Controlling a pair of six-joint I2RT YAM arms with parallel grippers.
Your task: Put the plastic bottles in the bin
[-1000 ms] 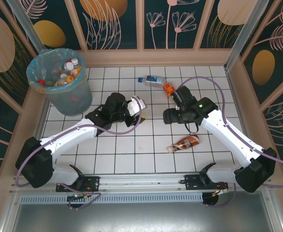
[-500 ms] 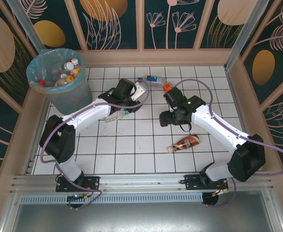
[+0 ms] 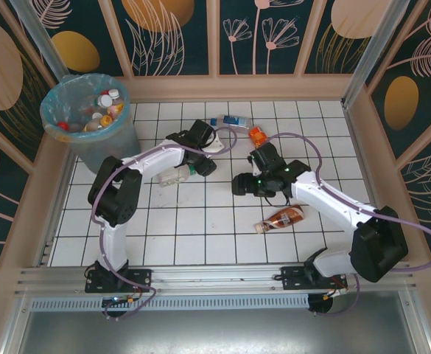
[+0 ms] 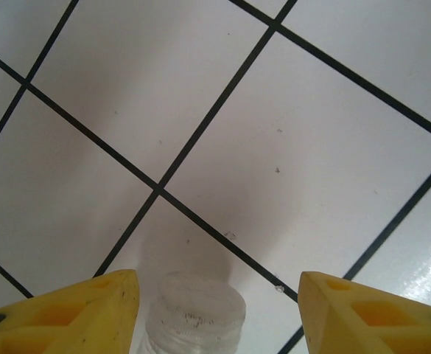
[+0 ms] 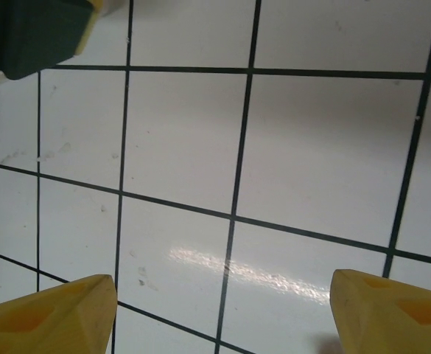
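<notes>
My left gripper [image 3: 203, 161] is part open just above a clear plastic bottle [image 3: 168, 177] that lies on the tiles, left of centre. In the left wrist view its pale cap [image 4: 194, 311] pokes out between the yellow fingertips [image 4: 104, 306], close to the left one. My right gripper [image 3: 241, 184] is open over bare tiles, and nothing lies between its fingers [image 5: 53, 313]. A brown-labelled bottle [image 3: 281, 217] lies near it. A blue-labelled bottle [image 3: 231, 122] and an orange-capped one [image 3: 256, 135] lie at the back. The bin [image 3: 116, 151] stands at the back left with several bottles inside.
The white tiled floor [image 3: 200, 221] is fenced by a wooden frame [image 3: 237, 87] at the back and both sides. Purple cables loop off both arms. A dark part of the other arm [image 5: 31, 33] shows in the top left corner of the right wrist view.
My left gripper has moved left and down to the clear bottle, toward the bin side. My right gripper has drifted left and nearer, away from the orange-capped bottle.
</notes>
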